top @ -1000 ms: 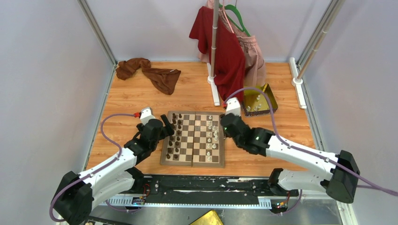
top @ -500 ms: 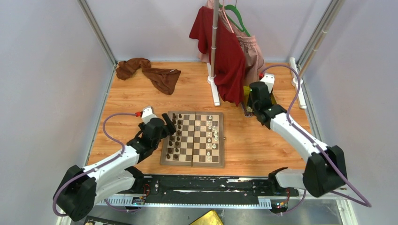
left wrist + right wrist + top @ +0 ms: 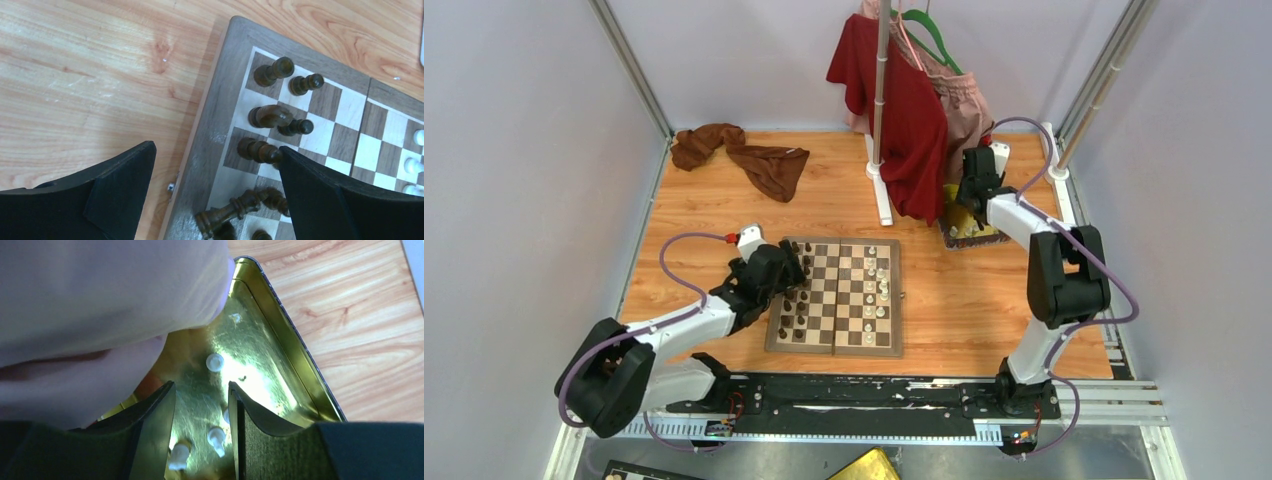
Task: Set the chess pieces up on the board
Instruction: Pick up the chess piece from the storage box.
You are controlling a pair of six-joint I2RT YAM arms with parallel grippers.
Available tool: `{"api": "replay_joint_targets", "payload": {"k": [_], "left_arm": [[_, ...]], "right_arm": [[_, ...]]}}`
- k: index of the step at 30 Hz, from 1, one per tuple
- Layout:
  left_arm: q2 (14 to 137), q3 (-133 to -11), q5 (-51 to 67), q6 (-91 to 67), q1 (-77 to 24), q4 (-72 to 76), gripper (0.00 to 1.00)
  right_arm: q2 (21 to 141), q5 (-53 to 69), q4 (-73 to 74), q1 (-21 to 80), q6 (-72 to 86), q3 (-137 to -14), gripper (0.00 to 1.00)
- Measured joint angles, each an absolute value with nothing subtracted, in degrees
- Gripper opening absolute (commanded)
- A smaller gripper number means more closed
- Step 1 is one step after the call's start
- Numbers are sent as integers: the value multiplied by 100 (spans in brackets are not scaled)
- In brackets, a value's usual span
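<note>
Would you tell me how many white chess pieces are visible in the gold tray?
4 white pieces in the gold tray: one alone at mid-tray, one below it, one lower still, one lowest, to its left. Others may be hidden.

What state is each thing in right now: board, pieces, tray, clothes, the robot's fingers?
Board: unfolded, lying flat.
Dark pieces: on the board's left side, one looks tipped over.
White pieces: some standing on the board, others loose in the tray.
Tray: uncovered, holding white pieces.
Red shirt: hanging.
Brown cloth: crumpled.
Left fingers: open, over the board's edge.
Right fingers: open, over the tray.
</note>
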State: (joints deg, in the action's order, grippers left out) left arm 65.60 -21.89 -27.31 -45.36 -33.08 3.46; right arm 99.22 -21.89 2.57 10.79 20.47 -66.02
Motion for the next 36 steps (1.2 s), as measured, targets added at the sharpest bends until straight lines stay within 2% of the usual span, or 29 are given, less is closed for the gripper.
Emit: {"api": "replay_joint_targets", "payload": {"k": [9,20,36], "left_arm": [[7078,-2453,-2733,-4475,-3308,582,100],[7203,-2541,-2742,-4471,-3308,602,100],[5806,-2552,-3011,-4449,-3308,176,100]], "right_arm": [[10790,-1951,102,886,2034,-7155,47],[10947,-1798,-12,770,2012,-7175,46],[10947,-1699,-43,659,2012,-7172,46]]}}
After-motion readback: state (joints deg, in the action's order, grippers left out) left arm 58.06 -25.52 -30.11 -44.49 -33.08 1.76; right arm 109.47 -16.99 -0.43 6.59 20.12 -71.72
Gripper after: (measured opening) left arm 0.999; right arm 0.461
